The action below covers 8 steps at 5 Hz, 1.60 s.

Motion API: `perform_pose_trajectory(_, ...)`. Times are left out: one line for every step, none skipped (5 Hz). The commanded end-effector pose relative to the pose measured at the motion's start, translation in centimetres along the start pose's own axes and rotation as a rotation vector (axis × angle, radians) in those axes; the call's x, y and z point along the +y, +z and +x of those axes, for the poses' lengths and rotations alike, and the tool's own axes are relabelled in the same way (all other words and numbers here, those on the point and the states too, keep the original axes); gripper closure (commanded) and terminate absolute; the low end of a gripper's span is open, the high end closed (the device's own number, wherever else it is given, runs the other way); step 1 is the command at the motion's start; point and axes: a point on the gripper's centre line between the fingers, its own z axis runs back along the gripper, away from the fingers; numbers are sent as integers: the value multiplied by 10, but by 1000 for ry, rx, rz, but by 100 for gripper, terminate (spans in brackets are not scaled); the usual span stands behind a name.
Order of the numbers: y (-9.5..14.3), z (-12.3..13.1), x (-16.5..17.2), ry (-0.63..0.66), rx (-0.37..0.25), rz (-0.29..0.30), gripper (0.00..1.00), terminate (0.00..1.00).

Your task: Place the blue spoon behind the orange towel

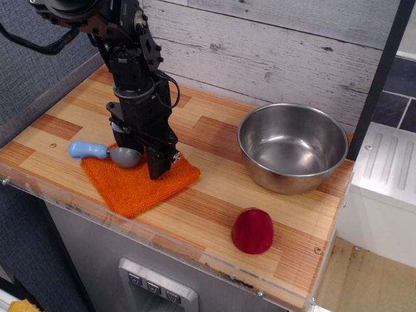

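Starting at the left, we see the blue spoon (104, 152) with its handle jutting over the left edge of the orange towel (140, 179) and its grey bowl between the prongs of the end effector (139, 158). The prongs look apart, not pinching that bowl, with the spoon seemingly still resting on the cloth. We judge this the grasping step: next the spoon must be gripped and lifted, then go toward the back wall and be set on the bare desk (214, 130) behind the towel. Farther right sit a steel bowl (292, 147) and a red dome (253, 231).
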Motion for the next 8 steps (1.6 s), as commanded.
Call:
perform_pose_trajectory(18, 1, 5, -5, -38, 11, 100, 0)
perform_pose_trajectory(26, -4, 10, 4, -50, 4, 100, 0)
perform_pose_trajectory(36, -8, 18, 22, -64, -9, 100, 0)
perform_pose_trajectory(53, -9, 26, 32, -103, -12, 100, 0)
perform_pose_trajectory(75, -9, 44, 69, -160, -10, 100, 0)
perform_pose_trajectory(77, -7, 78, 155, -188, -25, 100, 0)
perform_pose_trajectory(50, 5, 102, 209, -176, -79, 100, 0)
perform_pose_trajectory(33, 34, 97, 172, -175, -116, 100, 0)
